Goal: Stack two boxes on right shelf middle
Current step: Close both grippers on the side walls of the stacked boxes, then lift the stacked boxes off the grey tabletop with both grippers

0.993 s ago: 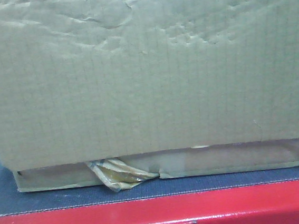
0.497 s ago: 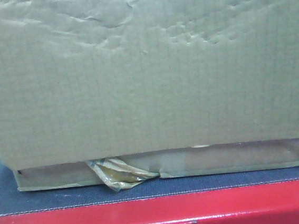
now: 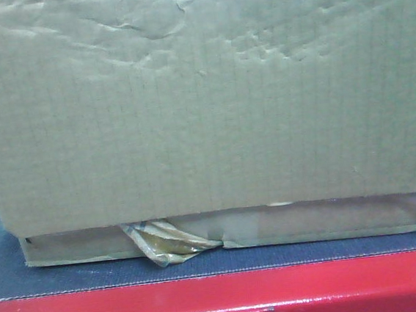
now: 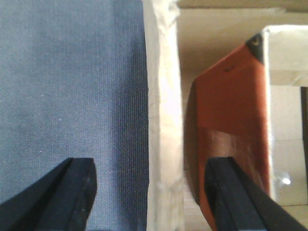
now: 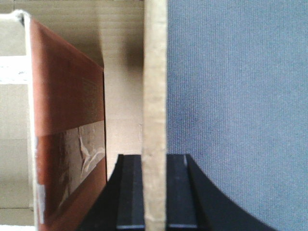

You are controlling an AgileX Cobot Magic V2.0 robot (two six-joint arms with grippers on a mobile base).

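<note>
Cardboard box (image 3: 202, 97) sat on the blue-cloth desk (image 3: 203, 263) just behind its red edge (image 3: 222, 302), holding an orange-brown box (image 4: 231, 120) inside, with the right pincer (image 5: 155, 192) clamped on one wall and the left pincer (image 4: 151, 185) spread wide astride another.

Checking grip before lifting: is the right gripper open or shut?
Shut. The right gripper has both black fingers pressed against the tan cardboard wall.

The left hand (image 4: 150, 163) has two matte black fingers (image 4: 72, 192), blunt wedges with rounded tips, at 7 and 5 o'clock. The right hand (image 5: 155, 156) is black too, with flat, square-tipped fingers (image 5: 129, 192), greyer inner faces, and an outer flank curving toward 5 o'clock.
</note>
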